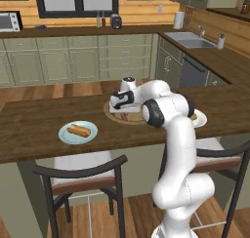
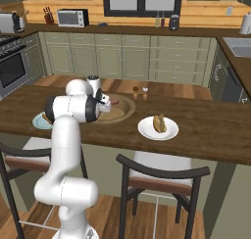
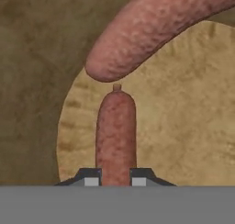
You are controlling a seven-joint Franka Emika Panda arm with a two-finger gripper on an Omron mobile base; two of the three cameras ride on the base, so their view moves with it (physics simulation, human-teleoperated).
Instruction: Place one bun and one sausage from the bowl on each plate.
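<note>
**While the arm is bending low, its fingers are pinching a sausage in the bowl**

While the white arm is leaning down over the brown counter (image 1: pixel 29 129), its gripper (image 3: pixel 115 176) is sitting low inside the tan bowl (image 2: pixel 128 106). In the hand view, the two dark fingertips (image 3: pixel 92 176) are pressing on both sides of a sausage (image 3: pixel 115 136). They are close together, with just the sausage between them. This sausage is lying on the pale floor of the bowl and pointing away from the hand. A second sausage (image 3: pixel 151 30) is lying just past its tip, slanting across the bowl. The two sausages are very near each other, but I cannot tell if they are touching.

A light blue plate (image 1: pixel 66 137) is sitting on the counter to the left of the bowl. One bun (image 1: pixel 78 131) is lying on it. A white plate (image 2: pixel 147 132) is sitting on the other side of the bowl. The other bun (image 2: pixel 159 123) is resting on that one. Both plates are apart from the bowl. Two dark chairs (image 1: pixel 83 176) are standing by the near edge of the counter.
</note>
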